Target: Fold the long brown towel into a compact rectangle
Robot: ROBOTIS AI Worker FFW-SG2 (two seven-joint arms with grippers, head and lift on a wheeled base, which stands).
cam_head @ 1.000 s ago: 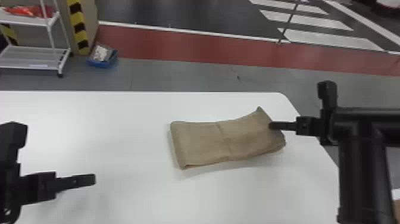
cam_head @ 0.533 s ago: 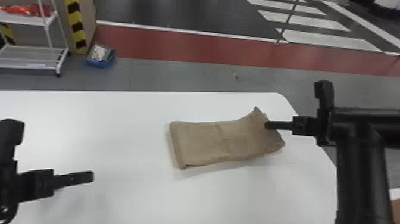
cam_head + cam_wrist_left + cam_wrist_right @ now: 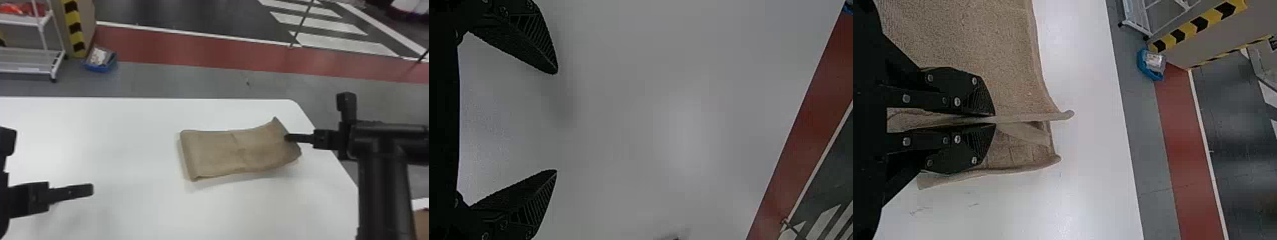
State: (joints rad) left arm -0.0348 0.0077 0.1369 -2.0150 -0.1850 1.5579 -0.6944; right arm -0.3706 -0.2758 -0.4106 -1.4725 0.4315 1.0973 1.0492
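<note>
Brown towel [image 3: 217,153] lies toward the right of your white worktop [image 3: 127,134], wider than it is deep, with a crease across its middle and a doubled edge at its left end. Your right gripper [image 3: 286,137] is at the towel's right end, and in the right wrist view you can see the fingers of the right gripper [image 3: 995,120] closed on a narrow ridge of the cloth. Your left gripper [image 3: 90,189] is over the worktop, well apart from the towel; its fingers are wide open, with nothing between them.

Against the earlier head views, your right arm sits slightly lower in the picture, and the towel's raised far corner has dipped a touch with it. Your left arm and the background have shifted a little to the left — the towel's left end is nearly where it was.

Beyond the worktop, a blue bin [image 3: 99,67] on the floor holds something whitish — you can't tell what. Red and orange items [image 3: 20,9] lie on the upper level of a white shelf unit [image 3: 28,70].
</note>
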